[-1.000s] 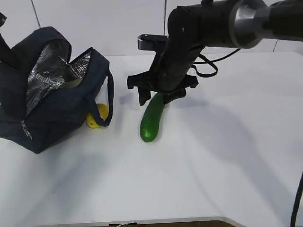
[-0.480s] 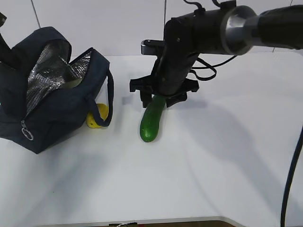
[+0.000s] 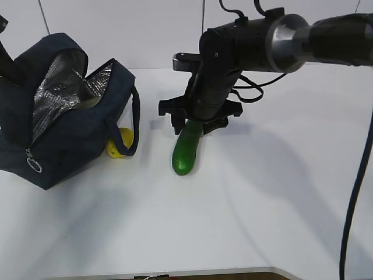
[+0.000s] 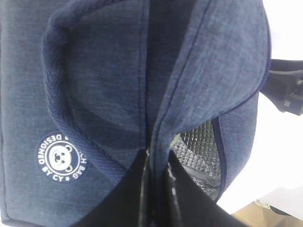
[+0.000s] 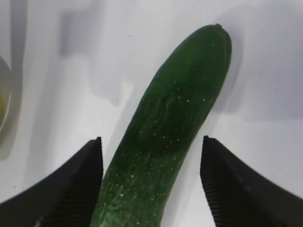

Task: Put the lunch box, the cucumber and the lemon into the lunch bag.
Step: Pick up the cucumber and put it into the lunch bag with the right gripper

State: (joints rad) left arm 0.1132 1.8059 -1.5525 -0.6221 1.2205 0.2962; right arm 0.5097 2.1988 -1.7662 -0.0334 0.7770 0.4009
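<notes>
left of the cucumber point(image 3: 186, 148), the lunch bag point(image 3: 64, 116) is gaping open, its fabric pinched in the left gripper point(image 4: 156, 189); the lemon point(image 3: 120, 143) is resting against the bag. the right gripper point(image 3: 192, 125) is straddling the cucumber's far end, fingers point(image 5: 80, 184) spread, not touching.

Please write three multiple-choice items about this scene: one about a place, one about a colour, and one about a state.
1. Where does the lemon lie?
A. on the table against the lunch bag
B. on top of the cucumber
C. between the jaws of the right gripper

2. What colour is the cucumber?
A. yellow
B. dark green
C. navy

3. How do the jaws of the right gripper stand?
A. shut on the lemon
B. shut and empty
C. open, one on each side of the cucumber

Answers:
1 A: the exterior view shows it beside the bag's handle.
2 B: both views show dark green skin.
3 C: the right wrist view shows a gap on each side.
</notes>
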